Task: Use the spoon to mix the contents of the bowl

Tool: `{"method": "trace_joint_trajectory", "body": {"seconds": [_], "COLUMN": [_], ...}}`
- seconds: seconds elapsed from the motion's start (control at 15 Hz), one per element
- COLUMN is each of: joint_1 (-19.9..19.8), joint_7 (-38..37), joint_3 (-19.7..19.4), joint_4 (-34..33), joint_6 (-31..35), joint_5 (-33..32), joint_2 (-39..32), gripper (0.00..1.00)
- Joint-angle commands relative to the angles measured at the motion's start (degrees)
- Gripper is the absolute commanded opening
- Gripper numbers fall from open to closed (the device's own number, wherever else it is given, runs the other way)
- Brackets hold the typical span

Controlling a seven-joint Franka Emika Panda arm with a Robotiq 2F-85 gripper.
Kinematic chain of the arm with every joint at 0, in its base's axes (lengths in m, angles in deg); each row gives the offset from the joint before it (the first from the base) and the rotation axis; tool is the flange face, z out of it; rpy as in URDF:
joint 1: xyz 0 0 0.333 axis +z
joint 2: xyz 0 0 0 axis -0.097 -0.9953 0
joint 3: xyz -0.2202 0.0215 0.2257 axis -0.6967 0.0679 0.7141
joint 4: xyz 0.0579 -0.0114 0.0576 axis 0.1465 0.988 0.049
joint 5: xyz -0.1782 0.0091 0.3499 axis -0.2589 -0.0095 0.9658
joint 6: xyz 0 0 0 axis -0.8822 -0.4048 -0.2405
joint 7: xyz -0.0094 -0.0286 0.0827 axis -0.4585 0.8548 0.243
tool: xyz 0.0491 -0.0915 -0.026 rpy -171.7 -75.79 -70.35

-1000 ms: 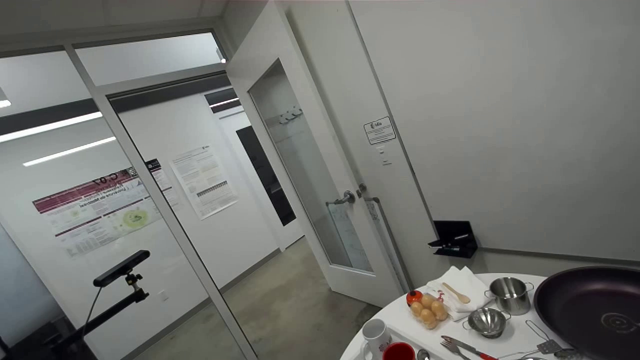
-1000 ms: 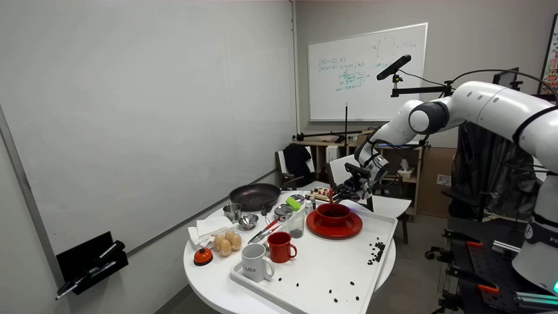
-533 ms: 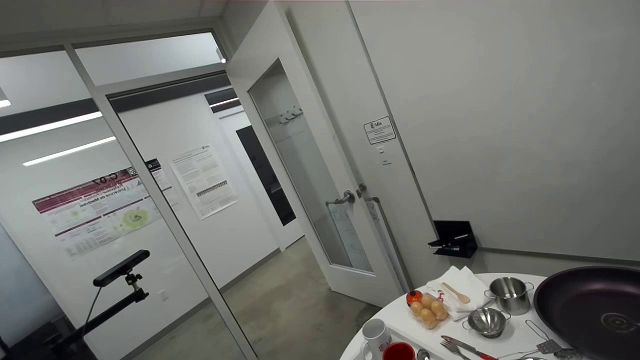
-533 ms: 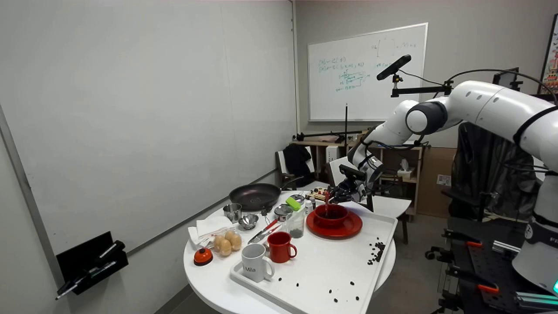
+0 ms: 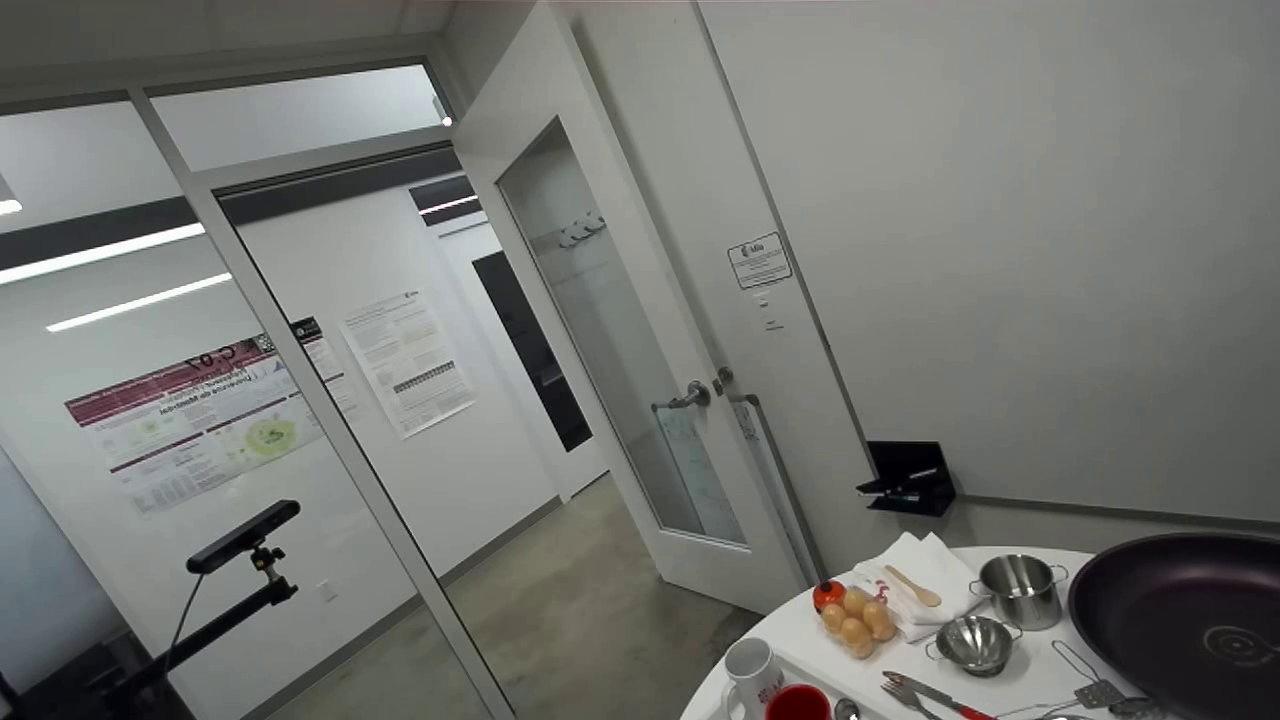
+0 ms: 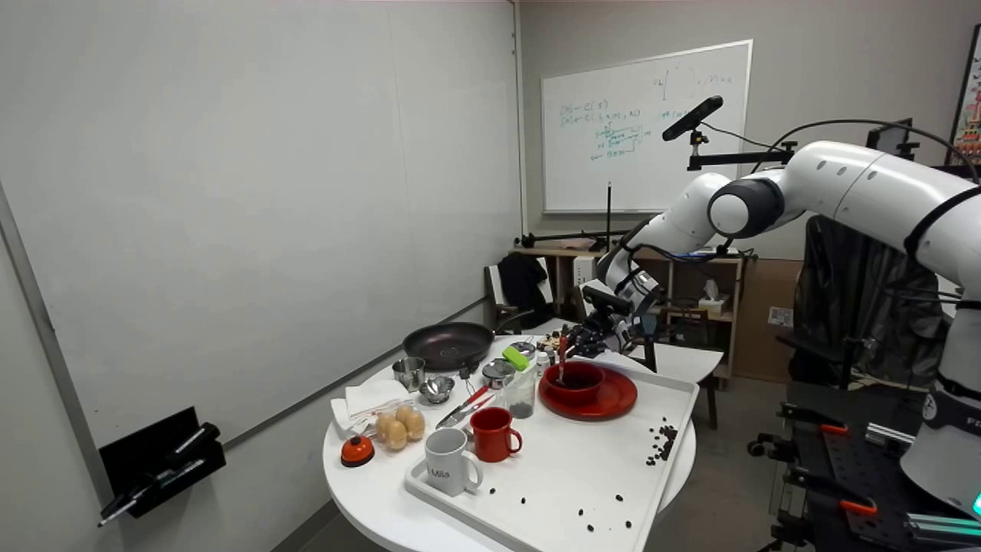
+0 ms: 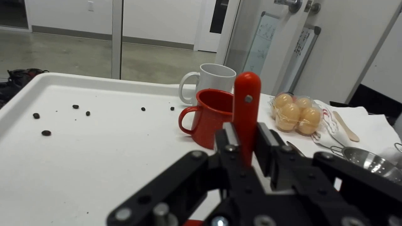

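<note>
Since stirring presumably wants steadiness, the end effector [image 7: 248, 135] clamps the near-upright spoon [image 7: 245, 113] tightly, its tip dipped toward nine o'clock inside the bowl [image 6: 578, 395] in an exterior view.

In an exterior view, the white arm [image 6: 866, 188] is extended from its base [image 6: 946, 445], arched high, then bent downward past a dark-collared joint [image 6: 766, 204]; the wrist [image 6: 638, 288] is carried low at the far end. In the wrist view, the end effector [image 7: 246, 138] is seen from behind, its black fingers [image 7: 229, 135] clamped, narrowly apart, in a grip.
</note>
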Motion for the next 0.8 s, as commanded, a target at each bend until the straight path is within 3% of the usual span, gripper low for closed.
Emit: {"method": "trace_joint_trajectory", "body": {"seconds": [0.0,0.73], "joint_1": [-1.9,-9.7], "joint_7": [-1.6,-2.0], "joint_3": [-0.7,-1.1], "joint_4": [-2.5,-1.6], "joint_6": [-0.9,-0.1], "joint_5": [1.0,4.9], "joint_2": [-1.3,-2.9], "gripper": [0.07,0.07]}}
